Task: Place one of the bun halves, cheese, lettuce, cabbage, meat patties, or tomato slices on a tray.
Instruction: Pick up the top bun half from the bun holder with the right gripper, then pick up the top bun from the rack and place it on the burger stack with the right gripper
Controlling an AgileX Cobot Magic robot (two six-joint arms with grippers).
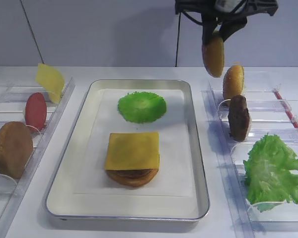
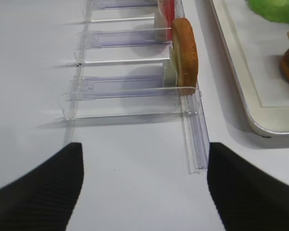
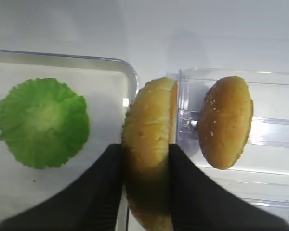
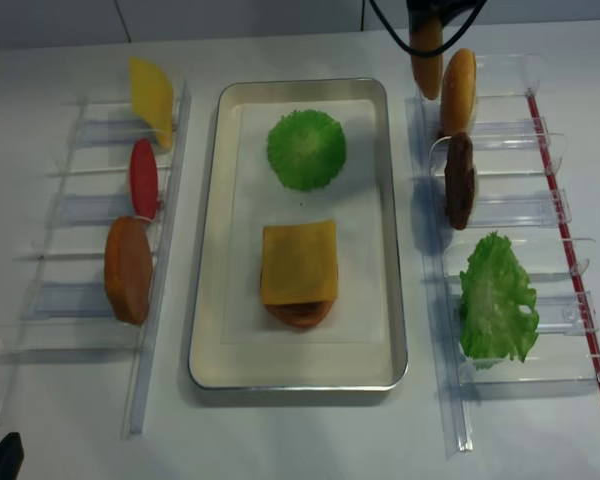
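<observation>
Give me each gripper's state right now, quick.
Left gripper: open, holding nothing.
Right gripper: shut on a bun half, lifted beside the tray.

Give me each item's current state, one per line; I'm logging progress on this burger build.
held bun half: gripped on edge, lifted above the right rack
right gripper: shut on the bun half
left gripper: open, empty
second bun half: upright in the right rack
meat patty: upright in rack
cheese slice: flat on the stack in the tray
tomato slice: upright in left rack
</observation>
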